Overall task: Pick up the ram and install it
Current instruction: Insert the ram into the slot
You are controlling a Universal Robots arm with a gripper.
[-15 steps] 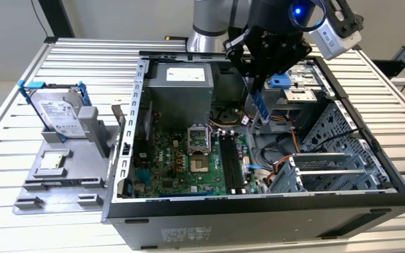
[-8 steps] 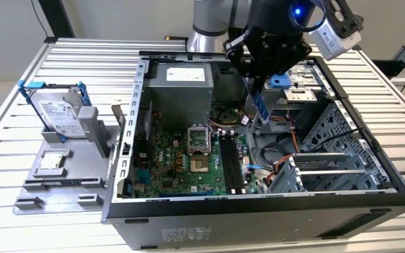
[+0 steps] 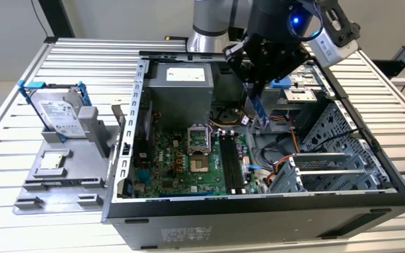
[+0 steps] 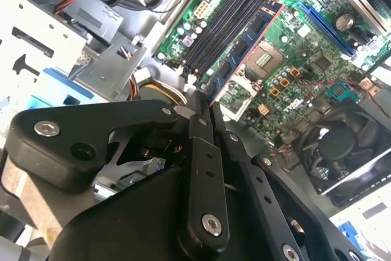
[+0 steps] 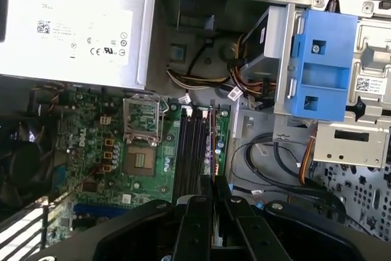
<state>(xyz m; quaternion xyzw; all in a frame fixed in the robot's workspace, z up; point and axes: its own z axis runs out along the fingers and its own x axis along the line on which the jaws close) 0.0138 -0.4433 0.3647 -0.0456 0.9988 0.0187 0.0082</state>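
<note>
Off the computer case [image 3: 259, 216], on the exterior view's left: a grey fixture [image 3: 69, 190] on the slatted table [image 3: 83, 52]. It carries a hard drive [image 3: 61, 117] in a blue bracket and a small square processor chip [image 3: 52, 161].

Inside the case: power supply [image 3: 181, 84] at the far wall, green motherboard [image 3: 188, 168] on the case floor, black memory slots [image 3: 232, 158] near the case's middle.

Over the case's open side: gripper [image 3: 255, 84] clenched on the ram [image 3: 260, 108]. The stick is held roughly level, long edge facing down into the case, not seated in a slot. In both wrist views the ram [image 4: 247, 47] [image 5: 212, 145] runs in line with the slots.

Inside the case on the exterior view's right: perforated drive cage [image 3: 343, 137].
</note>
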